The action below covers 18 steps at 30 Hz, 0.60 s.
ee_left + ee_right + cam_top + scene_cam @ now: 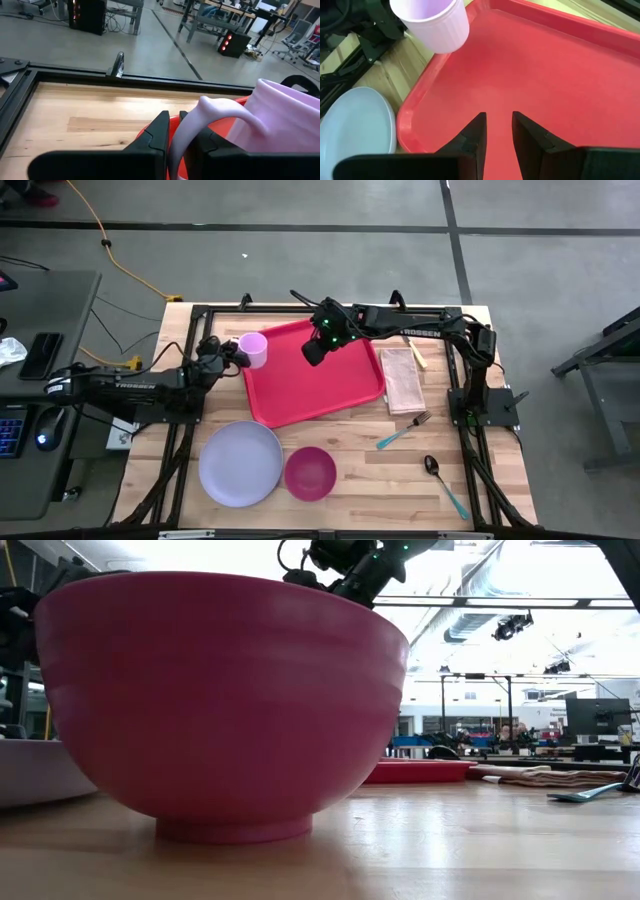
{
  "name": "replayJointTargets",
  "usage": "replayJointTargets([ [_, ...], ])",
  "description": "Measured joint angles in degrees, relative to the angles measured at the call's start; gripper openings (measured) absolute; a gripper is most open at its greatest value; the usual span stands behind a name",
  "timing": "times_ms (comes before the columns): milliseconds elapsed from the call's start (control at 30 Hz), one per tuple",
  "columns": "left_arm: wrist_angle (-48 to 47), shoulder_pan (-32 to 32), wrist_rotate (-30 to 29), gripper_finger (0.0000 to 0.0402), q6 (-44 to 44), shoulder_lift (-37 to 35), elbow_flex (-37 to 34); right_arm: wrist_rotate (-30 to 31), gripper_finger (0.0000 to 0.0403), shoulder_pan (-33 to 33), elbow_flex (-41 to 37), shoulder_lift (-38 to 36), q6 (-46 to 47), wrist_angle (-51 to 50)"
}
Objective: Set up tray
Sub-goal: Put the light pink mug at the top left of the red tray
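left gripper [228, 354] clamped on handle of lavender mug [253, 349], holding it over tray's far-left corner. i reckon next move is short drop rightward onto red tray [330, 395], so left arm is nearer for that. tray sits mid-table, tilted, long axis running near-left to far-right. right gripper [498, 131] hovers above tray's far part, fingers slightly apart, holding nothing. plate [240, 464], bowl [311, 473], napkin [403, 378], fork [404, 430], spoon [444, 486] not on tray yet.

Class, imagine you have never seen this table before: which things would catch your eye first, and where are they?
The large flat red plastic tray sits mid-table, with the right gripper open above it. At the tray's left edge the left gripper pinches the handle of a pale lavender plastic mug. Nearer the front, a magenta bowl stands beside a round lavender plate.
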Motion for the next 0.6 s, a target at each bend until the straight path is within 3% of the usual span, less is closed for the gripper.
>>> replayJointTargets([
  [400, 0.6, 0.0, -0.6, 0.0071, -0.3, 0.0, -0.3, 0.0, 0.0071, 0.0, 0.0, 0.0, 0.0, 0.7],
  [600, 3.5, 0.0, -1.2, 0.0048, 0.0, 1.6, -0.3, 0.0, 0.0071, 0.0, 0.0, 0.0, 0.0, 1.9],
])
